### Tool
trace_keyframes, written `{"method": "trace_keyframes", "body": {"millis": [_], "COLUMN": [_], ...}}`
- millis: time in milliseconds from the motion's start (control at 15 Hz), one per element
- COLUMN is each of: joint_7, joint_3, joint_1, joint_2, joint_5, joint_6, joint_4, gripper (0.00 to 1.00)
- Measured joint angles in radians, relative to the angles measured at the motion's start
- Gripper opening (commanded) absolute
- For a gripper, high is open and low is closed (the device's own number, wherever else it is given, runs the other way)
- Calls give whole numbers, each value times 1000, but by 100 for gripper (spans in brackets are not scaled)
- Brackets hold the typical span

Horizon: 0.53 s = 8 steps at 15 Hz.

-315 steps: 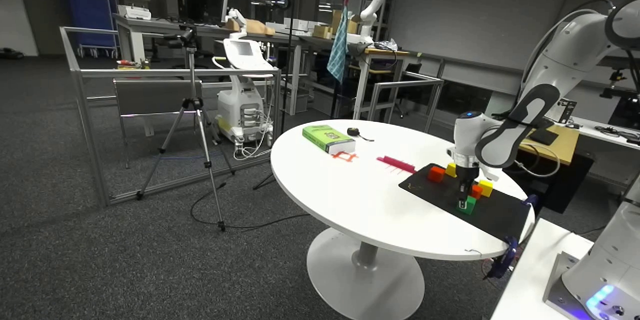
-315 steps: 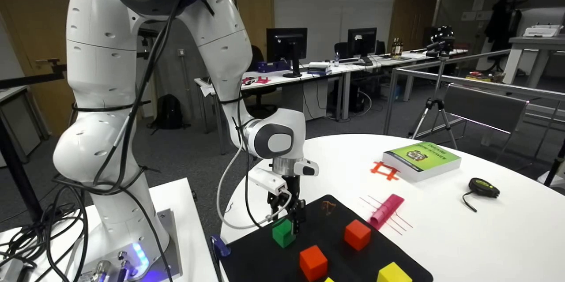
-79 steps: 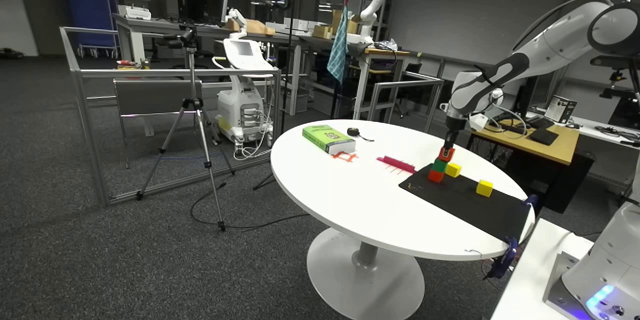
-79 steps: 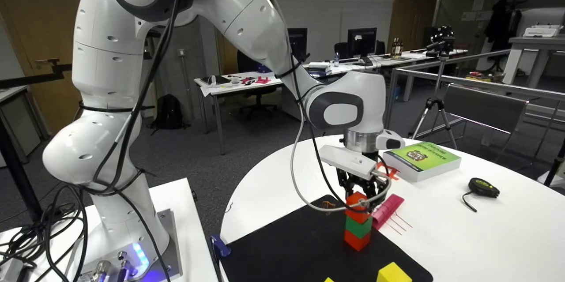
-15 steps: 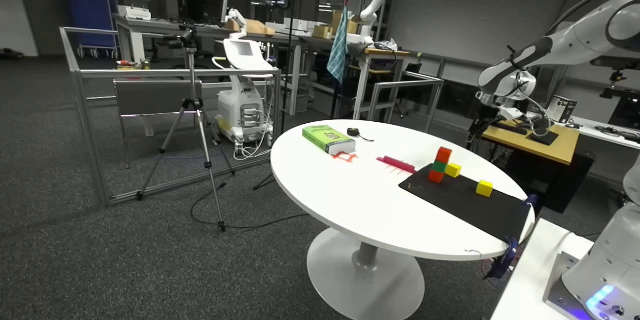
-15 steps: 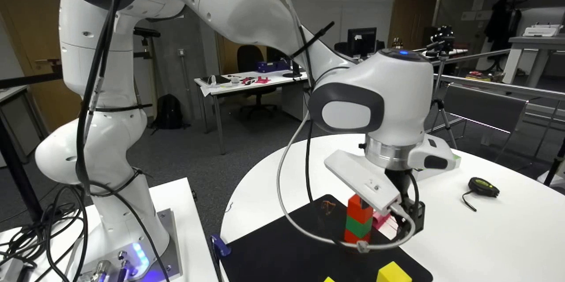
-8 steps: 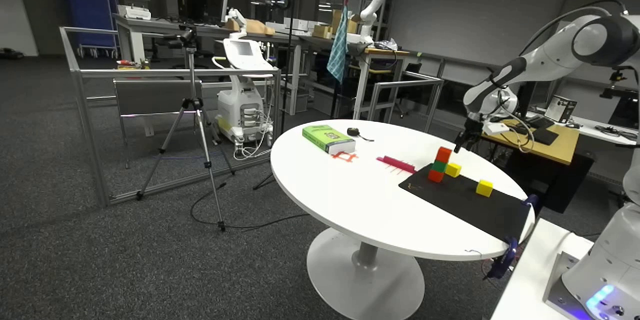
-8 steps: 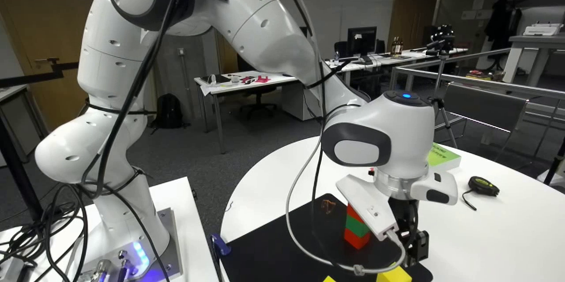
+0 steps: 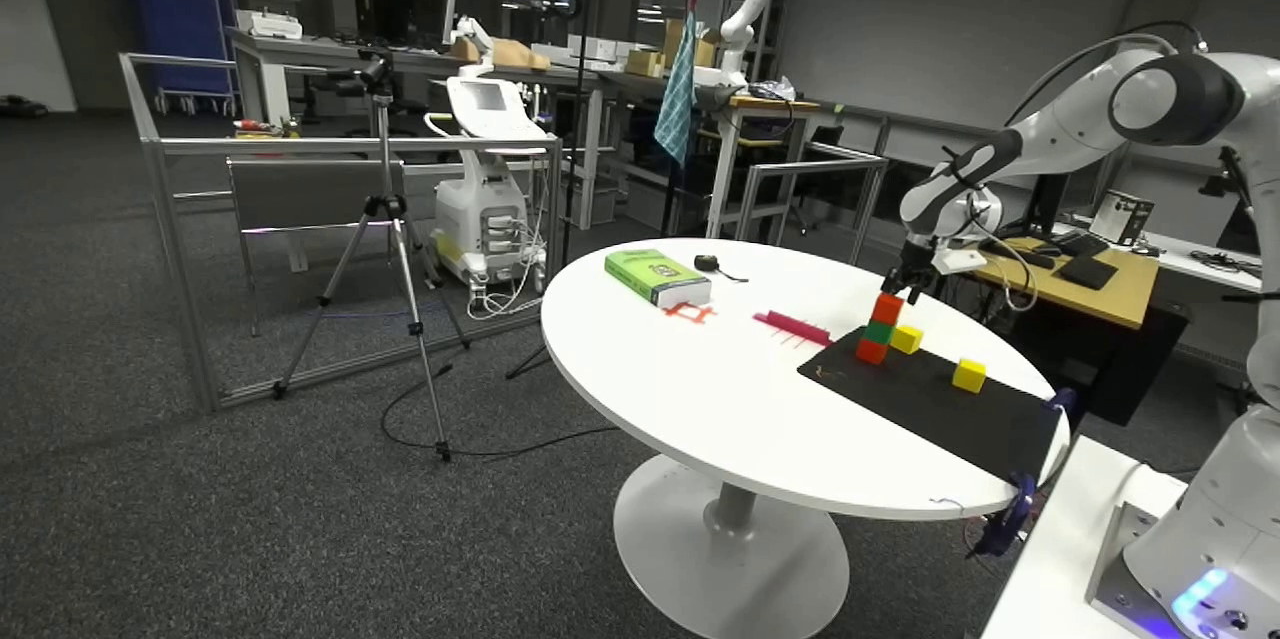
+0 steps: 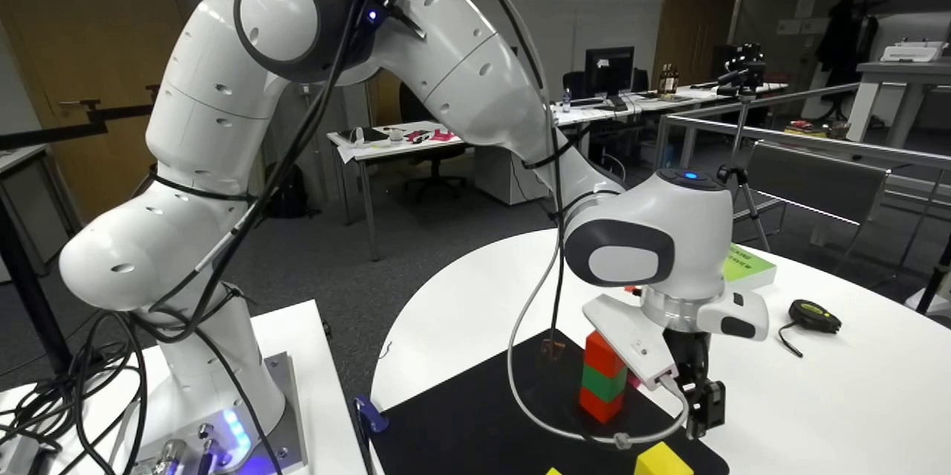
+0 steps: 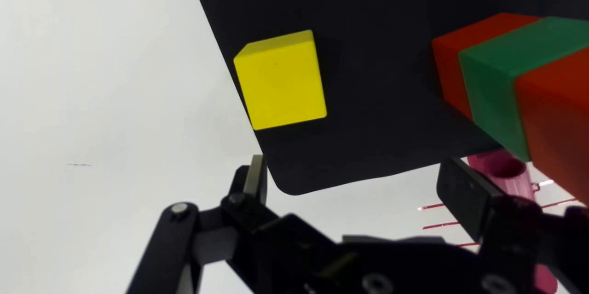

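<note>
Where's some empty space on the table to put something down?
A wide patch of white table is bare between the pink piece, black mat and its curved edge. The mat is bare too between the blue clamp and the red-and-green stack. Around that stack it's crowded: a yellow block and the open fingers are close.

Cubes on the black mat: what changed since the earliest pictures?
Green cube moved away from the arm's base onto the lower red cube; upper red cube followed. Gripper let go, now open beside them. Lower red cube, yellow cubes stayed.
</note>
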Motion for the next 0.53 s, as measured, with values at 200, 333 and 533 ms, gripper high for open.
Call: {"method": "trace_keyframes", "body": {"millis": [200,333,533], "joint_7": [23,25,25], "joint_3": [-5,-10,-12], "joint_1": [0,-5,-16], "joint_2": [33,52,75], "joint_5": [-53,-77,-84], "joint_6": [-13,-34,-67], "joint_4": [44,70,93], "gripper": [100,100,100]}}
